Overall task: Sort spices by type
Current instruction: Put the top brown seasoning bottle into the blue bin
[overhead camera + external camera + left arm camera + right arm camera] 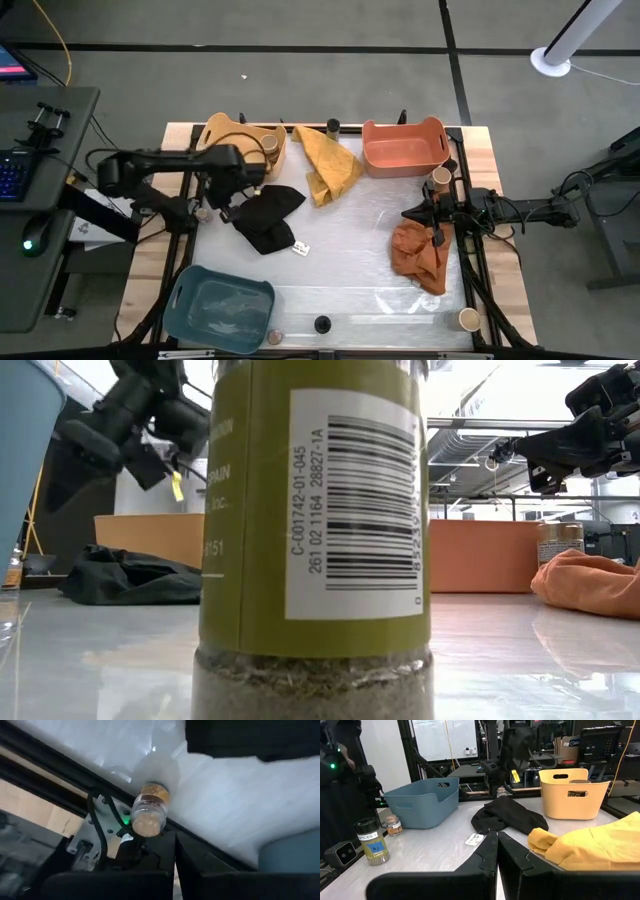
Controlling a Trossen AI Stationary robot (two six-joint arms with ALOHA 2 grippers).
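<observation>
Hovering left gripper, fingers closed empty, over a spice jar at counter left edge; right gripper closed empty above orange cloth.

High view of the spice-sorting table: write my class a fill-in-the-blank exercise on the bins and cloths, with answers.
1. The bin at the table's near left corner is coloured ____.
2. The cloth lying between the yellow bin and the orange bin is coloured ____.
3. The right gripper hovers over the ____ cloth.
4. The left gripper is beside the ____ cloth.

Answers: blue; yellow; orange; black
</observation>
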